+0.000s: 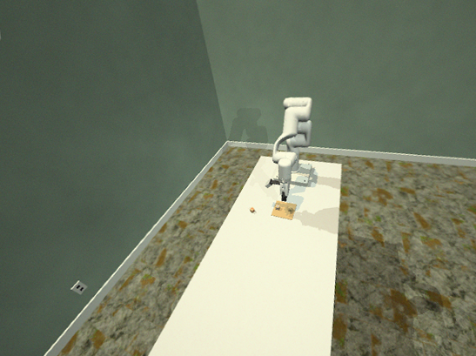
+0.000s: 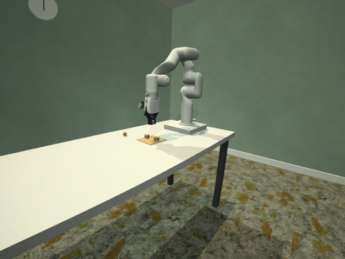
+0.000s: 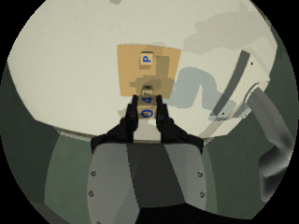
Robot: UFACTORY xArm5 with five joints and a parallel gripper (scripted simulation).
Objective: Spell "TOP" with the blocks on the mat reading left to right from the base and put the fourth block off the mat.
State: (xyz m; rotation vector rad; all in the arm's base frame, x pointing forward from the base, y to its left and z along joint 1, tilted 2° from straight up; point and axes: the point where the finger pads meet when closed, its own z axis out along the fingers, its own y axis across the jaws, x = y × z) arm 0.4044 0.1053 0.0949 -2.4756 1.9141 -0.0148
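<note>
Presently, your gripper pinches the O block aloft; misaligned lowering between the T block and P block on the mat could knock either askew.

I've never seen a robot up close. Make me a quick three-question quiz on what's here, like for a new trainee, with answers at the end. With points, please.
1. Multiple choice. Which blue letter shows on the top of the far block on the mat (image 1: 284,216) (image 2: 149,142) (image 3: 129,65), as the wrist view sees it?
A) M
B) P
C) S

2. True or false: the gripper (image 1: 284,198) (image 2: 151,122) (image 3: 147,102) is holding a block.

3. Fill in: the orange-looking block (image 1: 252,210) (image 2: 124,134) lies ___ the mat.

Key: 1. B; 2. True; 3. off
</note>
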